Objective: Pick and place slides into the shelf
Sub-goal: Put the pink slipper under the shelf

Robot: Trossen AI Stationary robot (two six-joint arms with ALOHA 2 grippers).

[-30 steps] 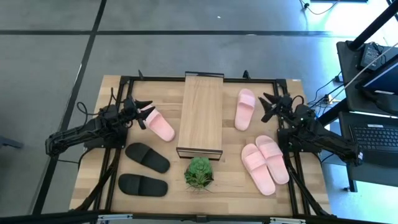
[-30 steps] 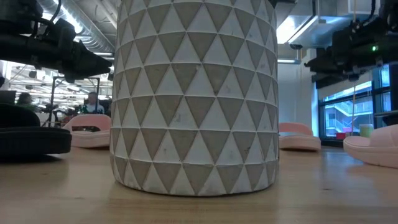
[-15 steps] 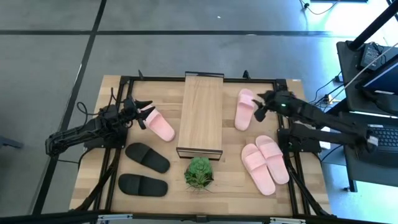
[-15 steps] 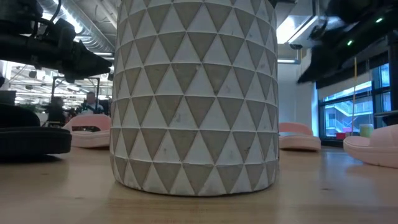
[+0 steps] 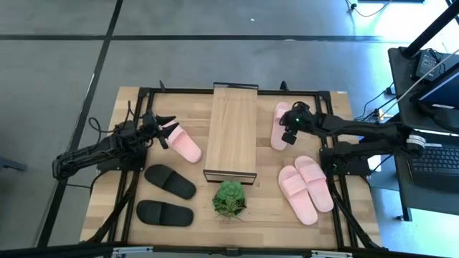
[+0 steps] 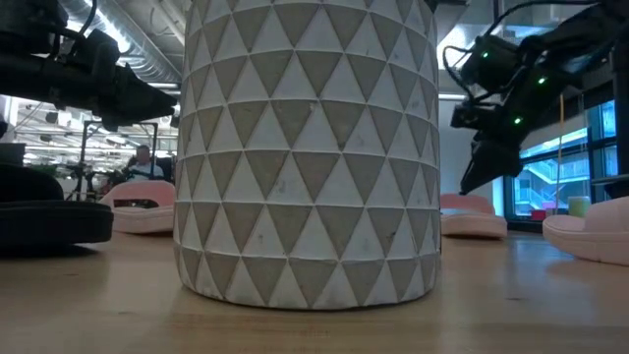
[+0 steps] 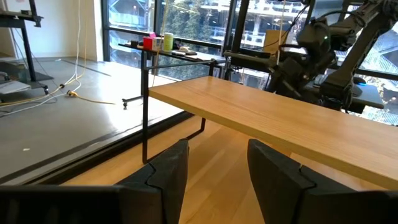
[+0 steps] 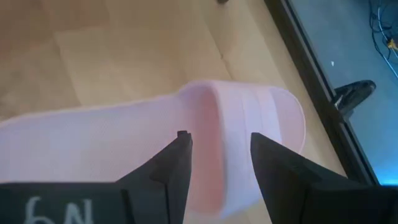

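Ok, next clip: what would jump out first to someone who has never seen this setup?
The light-wood shelf standing mid-table, with slides scattered on both sides: two black ones at its front left, a pink pair at its front right. Then the right end effector, open, reaching over the lone pink slide beside the shelf. The left end effector hovers open by another pink slide.

Your right gripper [image 8: 219, 163] hangs over pale pink slide [image 8: 249, 124], fingers [image 8: 163, 171] spread apart above its strap. Slide lies flat on wooden tabletop [image 8: 124, 56]. Dark table frame [image 8: 311, 74] runs just beyond slide's toe end.
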